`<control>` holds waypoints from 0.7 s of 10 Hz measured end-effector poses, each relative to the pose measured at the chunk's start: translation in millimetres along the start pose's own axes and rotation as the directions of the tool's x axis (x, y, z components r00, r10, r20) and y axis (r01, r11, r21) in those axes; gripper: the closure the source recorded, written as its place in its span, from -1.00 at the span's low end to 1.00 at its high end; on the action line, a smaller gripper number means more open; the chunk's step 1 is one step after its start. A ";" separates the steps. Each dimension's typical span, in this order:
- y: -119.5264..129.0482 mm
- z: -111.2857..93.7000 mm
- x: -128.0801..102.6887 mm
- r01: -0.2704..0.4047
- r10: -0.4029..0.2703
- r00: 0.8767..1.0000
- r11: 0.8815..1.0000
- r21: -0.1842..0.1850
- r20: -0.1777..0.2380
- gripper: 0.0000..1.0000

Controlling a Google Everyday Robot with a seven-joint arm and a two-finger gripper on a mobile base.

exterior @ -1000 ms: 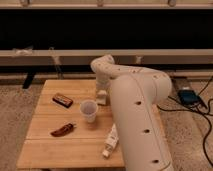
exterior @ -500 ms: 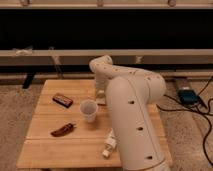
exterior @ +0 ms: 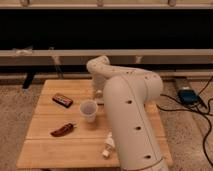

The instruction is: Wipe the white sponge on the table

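Raised camera looks down past arm (exterior: pixel 131 117) at table (exterior: pixel 45 146), end effector (exterior: pixel 99 92) over far half.

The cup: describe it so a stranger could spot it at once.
On the light wooden table, look just left of the big white robot arm, whose gripper hangs low behind the cup. It stands upright mid-table: translucent and round, unlike the dark flat bar and reddish-brown piece to its left.

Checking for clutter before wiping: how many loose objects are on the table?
4: dark packet rear left, plastic cup centre, reddish item front left, white tube front. The arm may hide more; its gripper is over the table, rear side.
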 end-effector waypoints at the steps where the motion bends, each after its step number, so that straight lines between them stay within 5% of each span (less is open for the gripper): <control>1: 10.4 -0.7 -0.2 0.025 -0.025 1.000 1.000 -0.004 0.005 1.00; 7: 57.6 -0.2 -2.5 0.144 -0.143 0.990 0.990 -0.013 0.008 1.00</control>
